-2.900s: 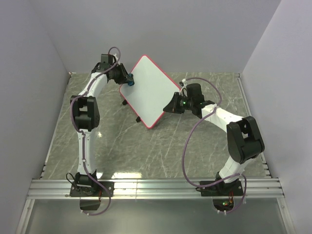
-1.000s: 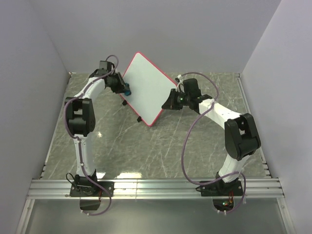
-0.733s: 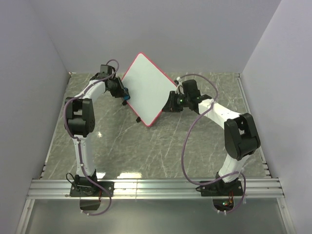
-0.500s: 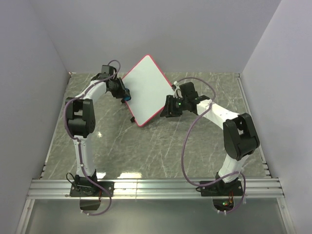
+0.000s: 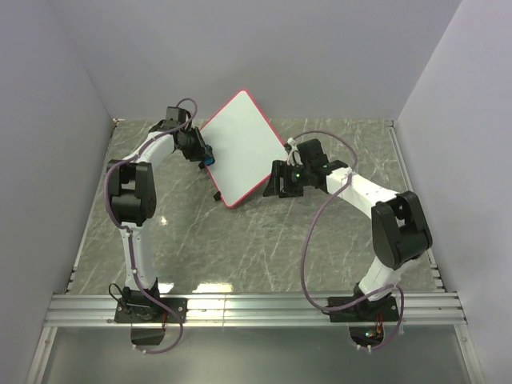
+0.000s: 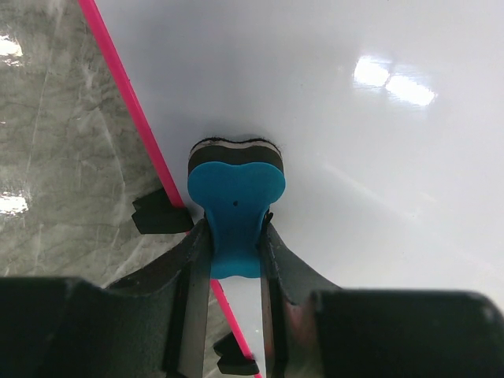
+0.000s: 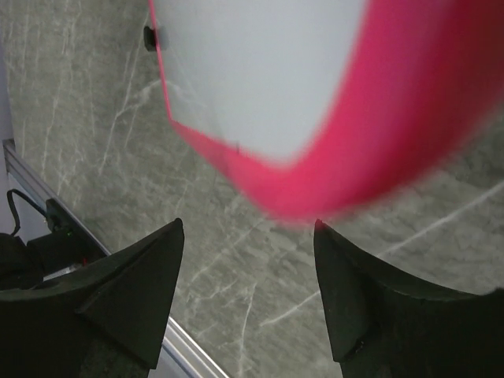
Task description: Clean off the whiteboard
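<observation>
Fingers (image 6: 194, 264) of the left gripper (image 6: 235, 236) were clamped on the blue eraser (image 6: 235, 193), pressed against the whiteboard (image 6: 362, 157). The right gripper (image 7: 246, 228) was held wide open beside its right edge.

You're looking at a small white board with a thin pink-red rim (image 6: 354, 118): its face is smooth and glossy, catching bright glare toward 1 o'clock in the left wrist view. The blue bone-shaped eraser (image 6: 236, 206) looks like matt moulded plastic, backed by a dark felt-like pad. Both the left pincer (image 6: 235, 240) and the right pincer (image 7: 248, 228) are matt black plastic. The grey marble-patterned worktop (image 5: 240, 240) is smooth with a soft sheen. At 6 o'clock from above, the silver rail (image 5: 256, 308) looks like brushed metal.
</observation>
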Controlling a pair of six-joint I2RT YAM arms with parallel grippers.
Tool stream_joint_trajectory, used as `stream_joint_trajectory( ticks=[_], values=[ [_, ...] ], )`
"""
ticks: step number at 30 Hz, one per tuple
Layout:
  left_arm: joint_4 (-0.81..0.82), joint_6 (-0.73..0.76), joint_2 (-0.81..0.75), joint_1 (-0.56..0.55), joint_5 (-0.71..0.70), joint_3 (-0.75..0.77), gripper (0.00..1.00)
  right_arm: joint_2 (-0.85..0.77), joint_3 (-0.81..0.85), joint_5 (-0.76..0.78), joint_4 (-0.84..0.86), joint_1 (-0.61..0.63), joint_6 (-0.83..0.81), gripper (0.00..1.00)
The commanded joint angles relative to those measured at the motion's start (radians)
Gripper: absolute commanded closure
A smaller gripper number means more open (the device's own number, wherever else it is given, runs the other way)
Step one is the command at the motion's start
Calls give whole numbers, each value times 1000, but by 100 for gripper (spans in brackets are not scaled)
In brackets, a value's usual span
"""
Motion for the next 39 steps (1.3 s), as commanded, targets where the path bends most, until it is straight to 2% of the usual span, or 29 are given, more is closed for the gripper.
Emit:
stream_joint_trajectory(
  ticks=[1, 9, 17, 24, 27, 32, 33, 39],
  values=[
    [3, 22, -65, 3, -3, 11, 100, -71, -61, -13, -40, 13, 9, 26],
    [2, 30, -79, 6, -12, 1, 100, -126, -112, -3, -37, 1, 15, 25],
    [14, 34, -159, 16, -30, -9, 100, -272, -130, 60, -128, -10, -17, 25],
    [-35, 34, -188, 24, -47, 14, 100, -418, -173, 85, -189, -85, -11, 26],
    [-50, 30, -246, 36, -73, -78, 100, -490, -182, 145, -230, -113, -2, 26],
    [-112, 10, -380, 43, -202, -244, 100, -613, -194, 269, -298, -139, 6, 27],
    [-125, 7, -397, 41, -245, -293, 100, -648, -201, 283, -299, -142, 6, 27],
    [-144, 36, -470, 43, -302, -463, 100, -741, -267, 298, -303, -169, 16, 26]
  ],
)
